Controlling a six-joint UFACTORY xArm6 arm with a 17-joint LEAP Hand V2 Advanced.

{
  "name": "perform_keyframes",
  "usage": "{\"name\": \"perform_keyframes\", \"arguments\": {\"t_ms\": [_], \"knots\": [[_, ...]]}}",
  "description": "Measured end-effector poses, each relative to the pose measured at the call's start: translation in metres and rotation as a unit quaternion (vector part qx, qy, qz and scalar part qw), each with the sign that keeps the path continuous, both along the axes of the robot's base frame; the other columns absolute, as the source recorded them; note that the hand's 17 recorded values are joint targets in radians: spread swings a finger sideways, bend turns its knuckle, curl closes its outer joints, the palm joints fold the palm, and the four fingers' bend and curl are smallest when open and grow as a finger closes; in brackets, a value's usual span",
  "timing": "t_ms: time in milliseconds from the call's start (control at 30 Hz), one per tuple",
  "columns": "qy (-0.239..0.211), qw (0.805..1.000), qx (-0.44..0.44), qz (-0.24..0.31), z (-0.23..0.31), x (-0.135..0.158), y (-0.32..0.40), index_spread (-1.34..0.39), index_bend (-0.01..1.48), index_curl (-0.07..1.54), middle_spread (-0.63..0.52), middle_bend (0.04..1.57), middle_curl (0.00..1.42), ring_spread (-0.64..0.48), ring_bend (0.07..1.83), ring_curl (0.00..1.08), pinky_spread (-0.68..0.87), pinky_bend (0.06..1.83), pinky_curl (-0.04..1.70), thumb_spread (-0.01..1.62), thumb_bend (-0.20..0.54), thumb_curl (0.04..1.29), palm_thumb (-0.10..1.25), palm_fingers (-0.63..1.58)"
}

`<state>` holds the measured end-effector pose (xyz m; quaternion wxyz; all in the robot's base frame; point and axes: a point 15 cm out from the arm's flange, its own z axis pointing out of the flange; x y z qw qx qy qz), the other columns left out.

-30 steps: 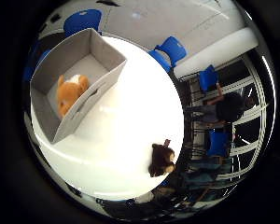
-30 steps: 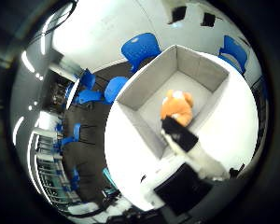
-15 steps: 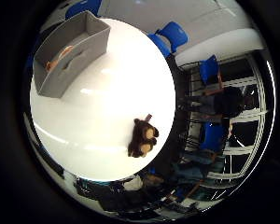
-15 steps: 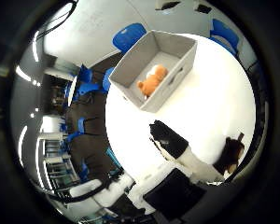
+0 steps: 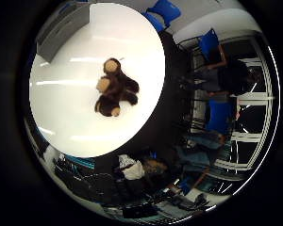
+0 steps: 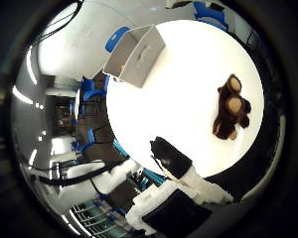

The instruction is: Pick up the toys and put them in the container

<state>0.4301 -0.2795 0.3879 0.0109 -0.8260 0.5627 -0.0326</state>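
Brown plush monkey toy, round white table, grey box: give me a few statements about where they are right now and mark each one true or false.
1. The brown plush monkey toy lies on the round white table. True.
2. The monkey toy is inside the grey rectangular fabric container. False: it lies on the bare tabletop, well apart from the container.
3. The white and black robot hand is holding the monkey. False: the hand is clear of it, holding nothing.
4. The container stands on the table near its edge. True.
5. Blue chairs stand beyond the table. True.
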Motion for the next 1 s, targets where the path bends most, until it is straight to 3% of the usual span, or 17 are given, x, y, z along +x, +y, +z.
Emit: {"name": "perform_keyframes", "arguments": {"t_ms": [333, 633, 1000], "knots": [[0.054, 0.997, 0.047, -0.025, -0.072, -0.034, -0.023, -0.42, 0.17, 0.29, 0.0, 0.19, 0.3, 0.18, 0.27, 0.25, 0.45, 0.44, 0.31, 1.15, -0.02, 0.31, 0.51, 0.12], [0.055, 0.997, 0.05, -0.027, -0.121, -0.012, -0.038, -0.41, 0.17, 0.29, 0.0, 0.18, 0.3, 0.18, 0.27, 0.26, 0.45, 0.44, 0.3, 1.15, -0.016, 0.31, 0.53, 0.12], [0.028, 0.999, 0.03, -0.031, -0.138, 0.011, -0.057, -0.43, 0.17, 0.3, 0.0, 0.18, 0.29, 0.18, 0.25, 0.26, 0.44, 0.42, 0.29, 1.15, -0.017, 0.32, 0.6, 0.14]]}}
